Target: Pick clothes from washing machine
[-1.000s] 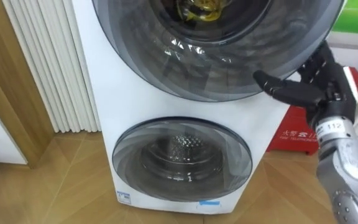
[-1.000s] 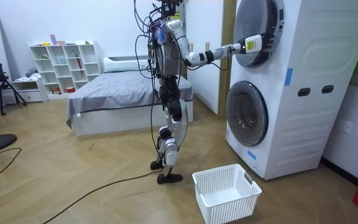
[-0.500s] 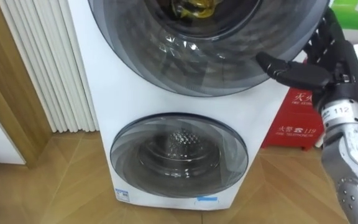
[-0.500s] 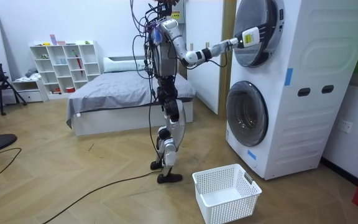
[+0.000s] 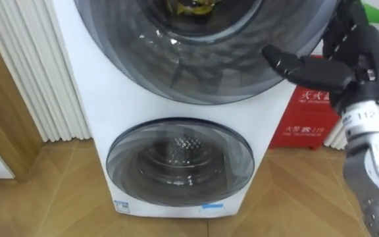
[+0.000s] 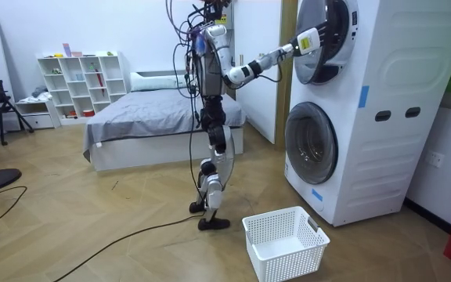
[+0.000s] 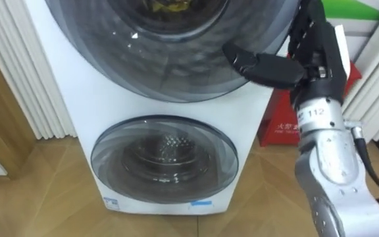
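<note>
Right hand (image 5: 366, 66) lay at upper door (image 5: 202, 66) right rim, grip indeterminate. Yellow clothes (image 5: 191, 5) behind that door looked soft, light; a bunched fold suited grasping.

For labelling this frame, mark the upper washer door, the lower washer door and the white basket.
upper washer door (image 5: 202, 62), left eye view, on its tinted glass.
lower washer door (image 5: 179, 164), left eye view, centre of its glass.
white basket (image 6: 292, 265), room view, on its near wall.
</note>
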Controlling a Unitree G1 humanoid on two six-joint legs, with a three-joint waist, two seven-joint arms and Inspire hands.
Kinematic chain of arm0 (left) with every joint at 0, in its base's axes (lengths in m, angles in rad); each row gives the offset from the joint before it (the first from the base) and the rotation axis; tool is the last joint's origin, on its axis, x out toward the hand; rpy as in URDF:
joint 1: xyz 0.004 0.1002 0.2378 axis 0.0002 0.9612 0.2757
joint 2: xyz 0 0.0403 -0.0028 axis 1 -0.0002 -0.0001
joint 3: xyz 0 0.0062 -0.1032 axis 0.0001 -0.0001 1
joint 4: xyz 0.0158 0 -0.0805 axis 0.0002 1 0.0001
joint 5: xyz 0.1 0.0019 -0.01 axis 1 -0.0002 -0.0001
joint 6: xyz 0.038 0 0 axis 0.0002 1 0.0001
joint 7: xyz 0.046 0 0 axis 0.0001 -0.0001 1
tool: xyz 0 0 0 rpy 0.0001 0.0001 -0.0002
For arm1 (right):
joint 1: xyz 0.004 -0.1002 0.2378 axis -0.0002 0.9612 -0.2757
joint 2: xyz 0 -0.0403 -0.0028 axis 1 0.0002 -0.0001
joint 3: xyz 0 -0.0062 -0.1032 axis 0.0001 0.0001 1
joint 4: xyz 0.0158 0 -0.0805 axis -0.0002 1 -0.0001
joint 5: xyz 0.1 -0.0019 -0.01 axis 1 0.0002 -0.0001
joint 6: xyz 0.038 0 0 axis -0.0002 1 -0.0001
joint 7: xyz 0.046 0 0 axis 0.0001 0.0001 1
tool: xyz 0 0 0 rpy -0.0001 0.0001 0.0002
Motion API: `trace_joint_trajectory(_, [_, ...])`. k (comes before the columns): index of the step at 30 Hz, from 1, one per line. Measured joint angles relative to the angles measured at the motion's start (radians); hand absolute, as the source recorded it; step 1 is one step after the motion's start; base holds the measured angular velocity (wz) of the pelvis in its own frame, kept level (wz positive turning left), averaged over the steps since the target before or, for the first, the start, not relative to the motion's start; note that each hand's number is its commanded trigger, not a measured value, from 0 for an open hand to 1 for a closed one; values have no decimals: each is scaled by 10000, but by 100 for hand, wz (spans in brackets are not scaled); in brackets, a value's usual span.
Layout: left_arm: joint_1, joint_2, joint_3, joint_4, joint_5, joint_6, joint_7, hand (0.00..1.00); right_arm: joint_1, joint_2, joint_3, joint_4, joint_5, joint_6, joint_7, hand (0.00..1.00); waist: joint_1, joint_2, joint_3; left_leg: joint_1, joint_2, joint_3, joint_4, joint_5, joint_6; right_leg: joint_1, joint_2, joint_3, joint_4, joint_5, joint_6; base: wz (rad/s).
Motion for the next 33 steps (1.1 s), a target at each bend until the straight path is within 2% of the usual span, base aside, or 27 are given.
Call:
trace_joint_trajectory(6, [-11, 145, -369, -2, -9, -166, 0, 0, 340, 29, 468, -408, -47, -18, 410, 0, -35, -3, -30, 213, 42, 221, -5, -5, -9, 11, 36, -41, 134, 0, 1, -27])
trace_joint_trajectory(7, [-12, 194, -437, 2, -46, -178, 0, 0, 573, 32, 459, -501, -32, -105, 514, 0, -77, -8, -72, 245, 48, 236, -13, -5, -9, 49, 35, -99, 138, 1, 1, 0])
trace_joint_trajectory(9, [-26, 249, -494, 0, -103, -186, 0, 0, 924, 69, 469, -628, -25, -308, 612, 0, -91, -19, -90, 303, 51, 288, -24, -6, -9, 115, 34, -118, 142, 1, 1, 3])
trace_joint_trajectory(12, [-17, 257, -535, 9, -102, -180, 0, 0, 1153, 198, 562, -851, 27, -319, 690, 0, -89, -14, -86, 397, 51, 495, -58, -6, -9, 115, 33, -119, 142, 1, 1, -7])
trace_joint_trajectory(13, [-32, 256, -598, 13, -92, -180, 0, 0, 1206, 287, 573, -854, 44, -336, 829, 0, -97, 44, -47, 369, 48, 518, -55, -8, -7, 117, 18, -247, 141, 1, 1, -10])
trace_joint_trajectory(15, [-117, 256, -647, 15, -87, -180, -7, 0, 1312, 419, 562, -897, 87, -385, 1049, 0, -150, 50, -43, 345, 46, 513, -39, -23, 10, 94, -22, -541, 143, 1, 1, -2])
trace_joint_trajectory(18, [-191, 254, -707, 20, -29, -166, -34, 0, 1350, 517, 566, -912, 146, -433, 1499, 0, -235, 120, -14, 246, 37, 534, -7, -37, 28, -2, -34, -579, 143, 29, -48, -3])
trace_joint_trajectory(21, [-194, 252, -879, 18, -9, -135, -61, 0, 1486, 538, 591, -944, 169, -430, 1929, 0, -282, 239, -57, 243, 33, 568, 37, -35, 29, -5, -33, -569, 141, 55, -68, -1])
trace_joint_trajectory(24, [-193, 252, -991, 15, -7, -124, -104, 0, 1665, 548, 640, -1089, 182, -429, 2235, 0, -304, 310, -59, 245, 39, 565, 115, -32, 29, -1, -31, -573, 144, 75, -100, 0])
trace_joint_trajectory(29, [-219, 287, -1369, 17, -18, -174, -104, 0, 1960, 583, 797, -1381, 623, -511, 2464, 0, -367, 328, -64, 186, 38, 561, 227, -29, 24, -14, 0, -560, 138, 104, -150, 0])
trace_joint_trajectory(33, [-256, 279, -1474, 16, -20, -229, -97, 0, 1960, 651, 1016, -1510, 805, -512, 2608, 0, -579, 334, -69, 171, 49, 563, 223, -26, 19, -10, 39, -545, 148, 136, -203, -1])
